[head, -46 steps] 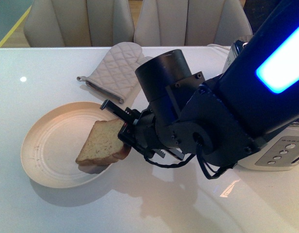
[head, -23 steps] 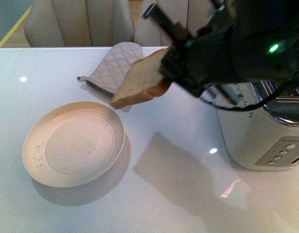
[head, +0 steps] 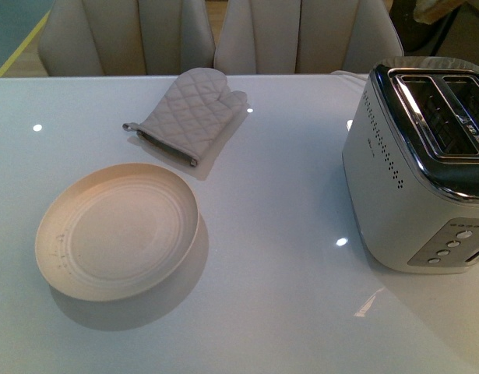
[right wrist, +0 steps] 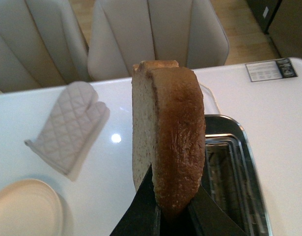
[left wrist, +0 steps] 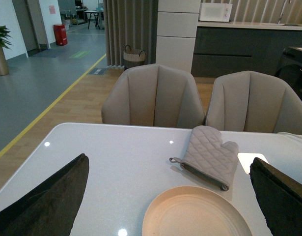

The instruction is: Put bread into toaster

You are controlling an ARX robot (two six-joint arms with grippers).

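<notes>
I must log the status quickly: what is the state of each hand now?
Left hand: open, holding nothing.
Right hand: closed on the bread.

The toaster (head: 395,187) runs off the front view's right edge; the bread (right wrist: 165,147) does not hide it.

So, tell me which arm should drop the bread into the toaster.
Right. The right gripper is shut on the bread, held on edge over the toaster's slots. The left gripper is open and empty, facing the plate and oven mitt, with no toaster in its view.
</notes>
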